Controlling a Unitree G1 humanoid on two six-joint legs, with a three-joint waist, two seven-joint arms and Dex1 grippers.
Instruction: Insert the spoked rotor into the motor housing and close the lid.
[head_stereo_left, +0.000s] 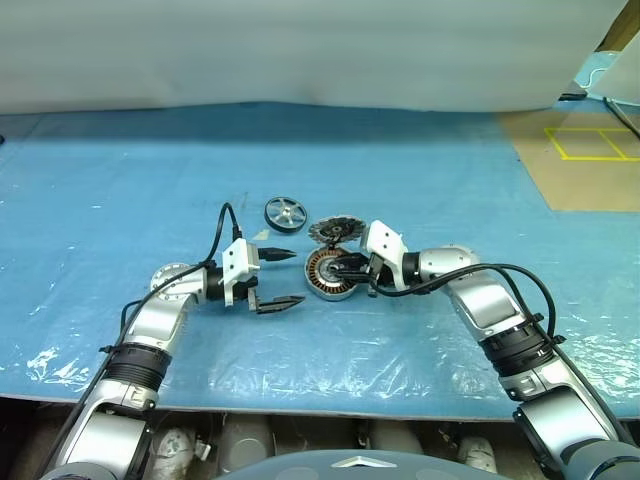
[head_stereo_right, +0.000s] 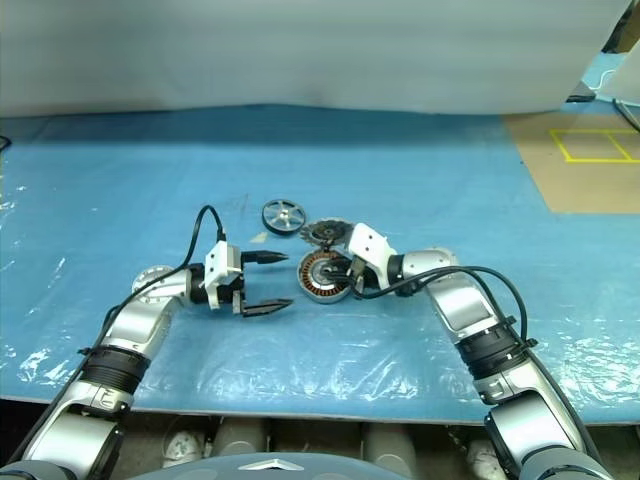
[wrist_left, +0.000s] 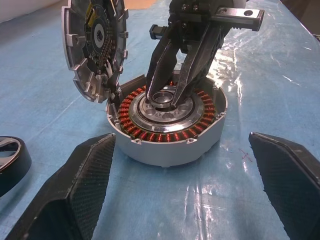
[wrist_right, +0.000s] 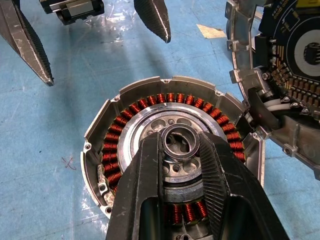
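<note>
The motor housing (head_stereo_left: 330, 272) sits on the blue sheet, its ring of copper windings (wrist_right: 125, 107) showing. Its toothed lid (head_stereo_left: 335, 231) stands open, hinged up at the far edge with the dark inner face (wrist_left: 92, 45) in sight. My right gripper (head_stereo_left: 347, 270) reaches in from the right, shut on the raised centre ring (wrist_right: 180, 141) of the housing. The left gripper (head_stereo_left: 297, 277) hangs open just left of the housing, nothing between its fingers. The spoked rotor (head_stereo_left: 286, 213) lies flat on the sheet, beyond the left gripper and left of the lid.
A brown board with yellow tape lines (head_stereo_left: 585, 160) lies at the far right. A white backdrop (head_stereo_left: 300, 50) closes the back of the table. The table's front edge (head_stereo_left: 320, 410) runs close below both arms. A small pale scrap (wrist_right: 210, 31) lies near the lid.
</note>
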